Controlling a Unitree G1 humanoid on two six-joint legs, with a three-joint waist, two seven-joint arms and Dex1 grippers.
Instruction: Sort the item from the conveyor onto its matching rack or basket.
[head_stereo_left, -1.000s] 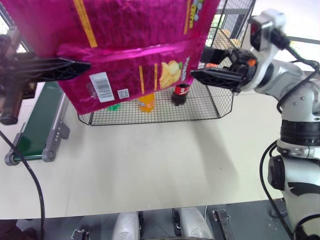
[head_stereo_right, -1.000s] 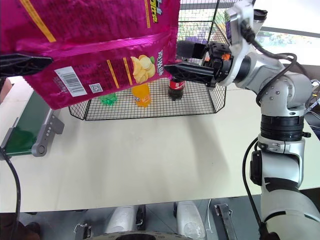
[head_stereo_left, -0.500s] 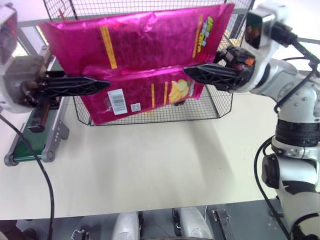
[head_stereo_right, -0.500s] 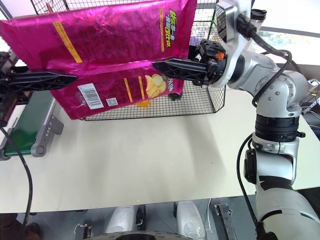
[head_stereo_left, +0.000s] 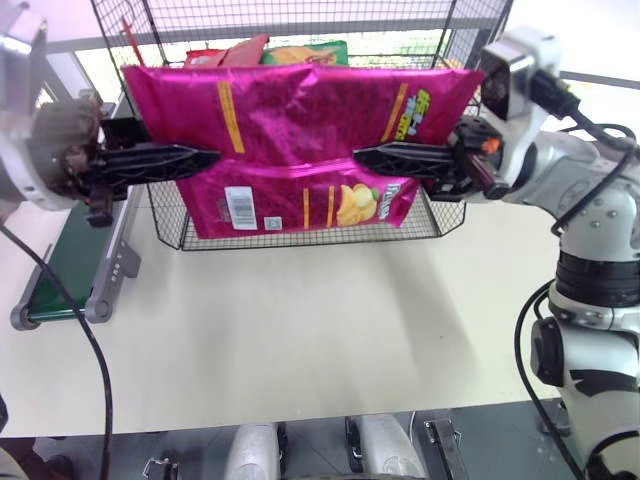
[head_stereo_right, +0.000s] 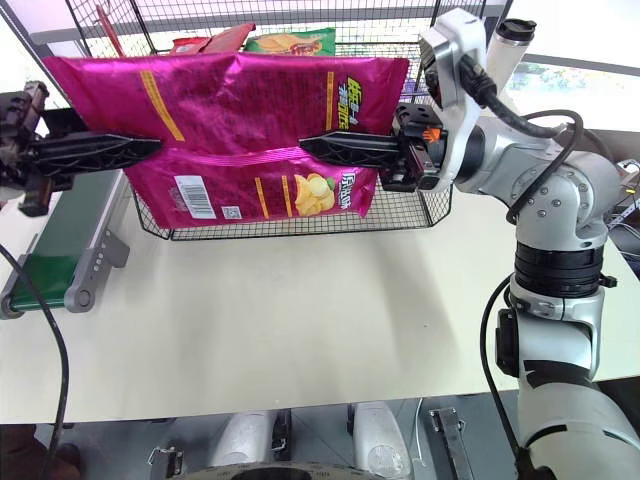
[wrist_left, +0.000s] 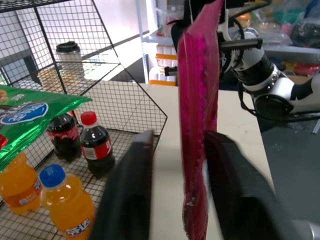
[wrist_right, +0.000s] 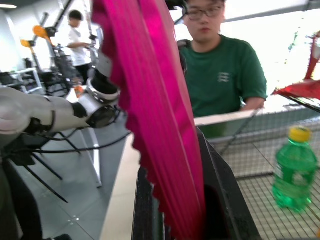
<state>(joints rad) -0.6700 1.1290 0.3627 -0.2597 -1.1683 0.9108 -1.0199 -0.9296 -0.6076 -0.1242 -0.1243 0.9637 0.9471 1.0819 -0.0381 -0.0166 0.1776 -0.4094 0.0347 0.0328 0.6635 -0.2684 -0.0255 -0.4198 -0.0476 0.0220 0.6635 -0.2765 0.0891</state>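
Between my two arms, in front of the black wire-mesh cage (head_stereo_left: 300, 225), hangs the flat magenta-pink foil snack bag (head_stereo_left: 300, 130). My right gripper (head_stereo_left: 365, 155) is pinched tight on its right edge. My left gripper's (wrist_left: 175, 165) fingers stand apart either side of the bag's left edge, not clamping it.
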